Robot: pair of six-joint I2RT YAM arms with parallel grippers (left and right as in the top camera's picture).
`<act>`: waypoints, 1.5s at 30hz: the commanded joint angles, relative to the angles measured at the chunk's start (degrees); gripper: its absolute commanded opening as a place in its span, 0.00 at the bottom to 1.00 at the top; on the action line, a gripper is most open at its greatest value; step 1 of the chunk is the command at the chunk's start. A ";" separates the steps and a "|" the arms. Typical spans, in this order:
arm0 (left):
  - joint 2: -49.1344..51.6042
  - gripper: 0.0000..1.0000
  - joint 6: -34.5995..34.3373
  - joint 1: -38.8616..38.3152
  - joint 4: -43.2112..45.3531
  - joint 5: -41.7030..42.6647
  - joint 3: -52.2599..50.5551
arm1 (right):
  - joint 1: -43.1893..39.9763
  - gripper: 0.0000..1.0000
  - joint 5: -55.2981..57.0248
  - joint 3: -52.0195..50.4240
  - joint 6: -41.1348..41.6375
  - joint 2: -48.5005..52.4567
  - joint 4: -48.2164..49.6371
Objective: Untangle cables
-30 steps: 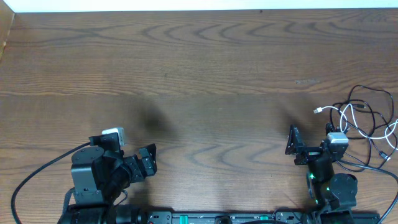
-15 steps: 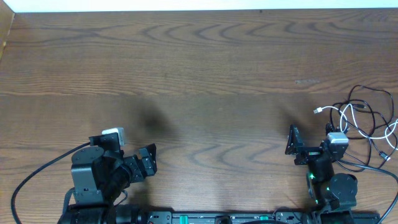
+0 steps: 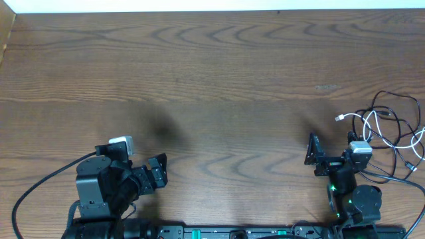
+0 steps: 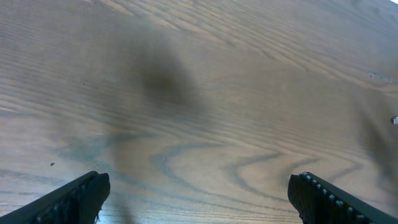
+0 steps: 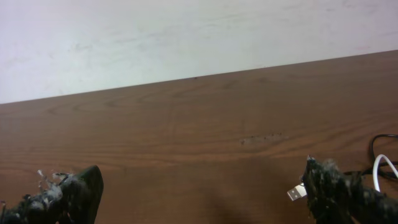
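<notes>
Noted no change over the last second. Found the left gripper (image 3: 156, 172) at the near left, jaws wide, empty. Found the right gripper (image 3: 332, 147) equally wide and empty, just beside the tangled white and black cables (image 3: 392, 129) near the table's (image 3: 212, 66) right edge. Judged untangling unstarted.

Legible text, labels, brands, numbers, signs: none found in any view.

Brown counter (image 3: 212, 79), wavy wood grain all over; cables (image 3: 388, 126), one white, the rest black; off-white wall (image 5: 186, 31).
</notes>
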 commanded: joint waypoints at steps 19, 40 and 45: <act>0.11 0.96 -0.72 0.22 0.07 -0.76 -0.24 | -0.52 0.99 -0.55 -0.04 -0.07 -0.02 -0.31; 0.11 0.96 -0.72 0.22 0.07 -0.79 -0.24 | -0.52 0.99 -0.55 -0.04 -0.07 -0.02 -0.31; 0.11 0.96 -0.72 0.22 0.07 -0.76 -0.24 | -0.52 0.99 -0.55 -0.04 -0.07 -0.02 -0.31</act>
